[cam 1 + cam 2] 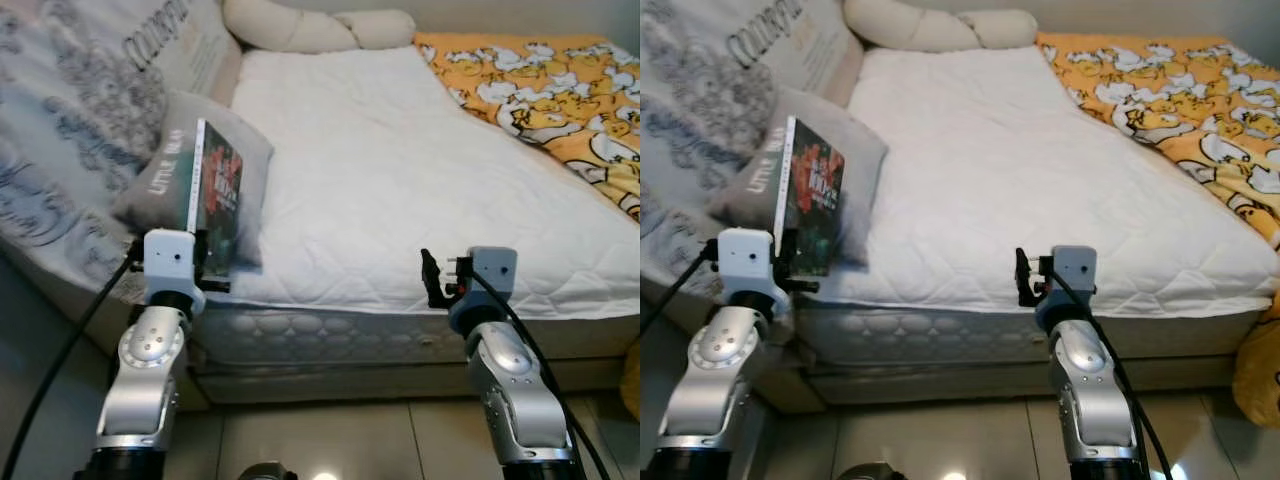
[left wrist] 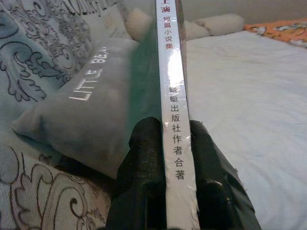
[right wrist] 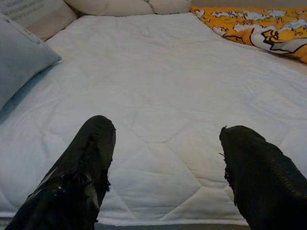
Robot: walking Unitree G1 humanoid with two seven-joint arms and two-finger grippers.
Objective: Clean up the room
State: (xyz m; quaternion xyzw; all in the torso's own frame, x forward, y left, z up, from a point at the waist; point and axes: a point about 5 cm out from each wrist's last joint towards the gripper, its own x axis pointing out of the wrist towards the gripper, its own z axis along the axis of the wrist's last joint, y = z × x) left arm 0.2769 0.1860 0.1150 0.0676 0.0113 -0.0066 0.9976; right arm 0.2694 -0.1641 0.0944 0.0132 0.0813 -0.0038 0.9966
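A bed (image 1: 400, 180) with a white quilted mattress filled the room ahead, a patterned headboard cover (image 1: 70, 130) along its left side, long cream pillows (image 1: 310, 25) at the far end and a yellow duck blanket (image 1: 550, 90) on the right. At the left, the left gripper (image 2: 168, 158) was clamped on the spine of a book (image 1: 213, 195), held upright just before a grey cushion (image 1: 165, 165) at the bed's near corner. To the right, the right gripper (image 3: 165, 163) hung with fingers spread wide over the mattress's near edge, holding nothing.
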